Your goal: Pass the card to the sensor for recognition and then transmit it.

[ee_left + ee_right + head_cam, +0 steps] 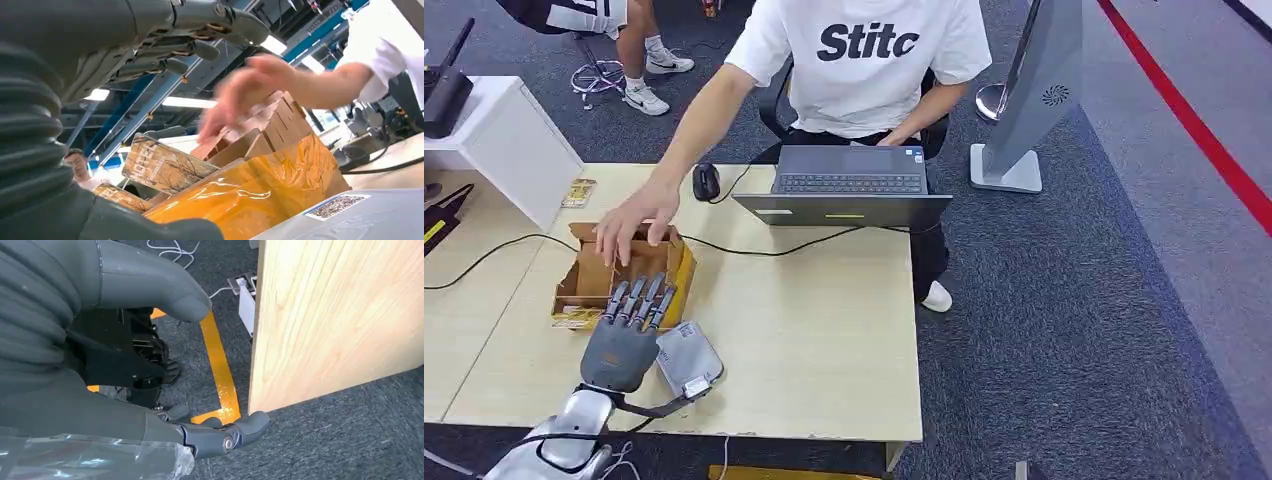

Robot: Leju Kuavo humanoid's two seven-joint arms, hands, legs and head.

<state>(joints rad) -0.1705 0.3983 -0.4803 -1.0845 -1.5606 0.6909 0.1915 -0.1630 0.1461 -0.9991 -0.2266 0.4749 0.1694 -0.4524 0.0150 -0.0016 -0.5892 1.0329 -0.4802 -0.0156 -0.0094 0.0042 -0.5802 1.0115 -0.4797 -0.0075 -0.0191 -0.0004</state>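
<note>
- The cards [162, 167] stand in the open box [614, 275] on the bench [824, 330]; one leans up at the box's near end, well seen from my left wrist.
- My left hand [624, 335] hovers at the box's near edge, its fingers [639, 300] spread and holding nothing; no card is in them yet.
- The sensor [689, 360], a grey pad, lies on the bench just beside that hand.
- A person's hand [634, 220] moves over the box's far side. I judge it wise to wait until it is out of the way, then pinch the leaning card by its top edge and lift it straight out.
- My right hand [150, 365] hangs by the bench's edge above the floor, fingers open, holding nothing.
- The head view gives the layout of box, sensor and laptop [849, 190]; the left wrist view shows the card's printed face and the box's yellow wrap.
</note>
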